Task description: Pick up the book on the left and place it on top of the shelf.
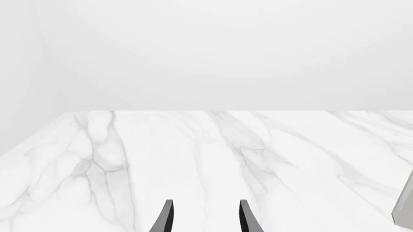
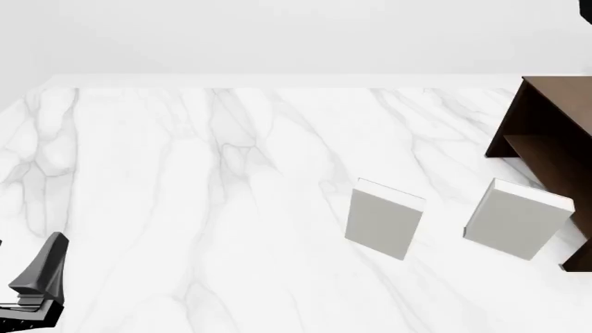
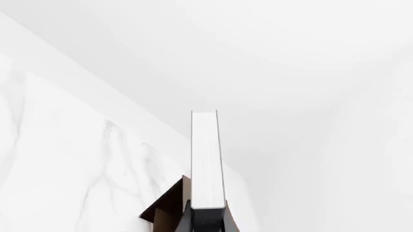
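In the right wrist view my right gripper [image 3: 208, 218] is shut on the book [image 3: 206, 159]. The book is thin and dark-covered, its white page edge faces the camera, and it is held up in the air. A corner of the dark brown shelf [image 3: 169, 205] shows below it. In the front view the shelf [image 2: 555, 132] stands at the right edge, and the held book is out of frame there. My left gripper [image 1: 206, 218] is open and empty, low over the bare marble. It shows at the front left corner in the front view [image 2: 41, 274].
Two pale grey-white books stand tilted on the marble table [image 2: 185, 173], one at middle right [image 2: 384, 220] and one [image 2: 518, 220] just in front of the shelf. The edge of a pale book also shows in the left wrist view [image 1: 405, 208].
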You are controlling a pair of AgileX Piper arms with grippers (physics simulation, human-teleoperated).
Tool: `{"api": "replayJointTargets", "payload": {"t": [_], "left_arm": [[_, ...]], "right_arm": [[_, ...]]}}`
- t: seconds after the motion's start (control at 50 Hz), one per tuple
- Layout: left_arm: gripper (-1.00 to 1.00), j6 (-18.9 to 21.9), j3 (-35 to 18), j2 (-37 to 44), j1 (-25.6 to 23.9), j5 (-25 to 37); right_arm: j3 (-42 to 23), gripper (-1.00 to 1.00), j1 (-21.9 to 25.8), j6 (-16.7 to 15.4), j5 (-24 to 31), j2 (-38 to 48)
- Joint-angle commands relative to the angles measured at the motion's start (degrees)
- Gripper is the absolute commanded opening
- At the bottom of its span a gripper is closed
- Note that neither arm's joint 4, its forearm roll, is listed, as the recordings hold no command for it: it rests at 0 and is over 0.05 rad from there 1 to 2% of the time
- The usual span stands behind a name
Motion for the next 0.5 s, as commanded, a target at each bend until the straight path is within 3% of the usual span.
{"api": "replayJointTargets", "payload": {"t": [0.02, 0.5], "left_arm": [[1.0, 0.0, 0.0, 0.0, 0.0, 0.0], [1.0, 0.0, 0.0, 0.0, 0.0, 0.0]], "right_arm": [[0.02, -1.0, -3.08, -0.44, -0.97, -0.61], [1.02, -1.0, -8.58, -1.07, -3.16, 0.9]]}}
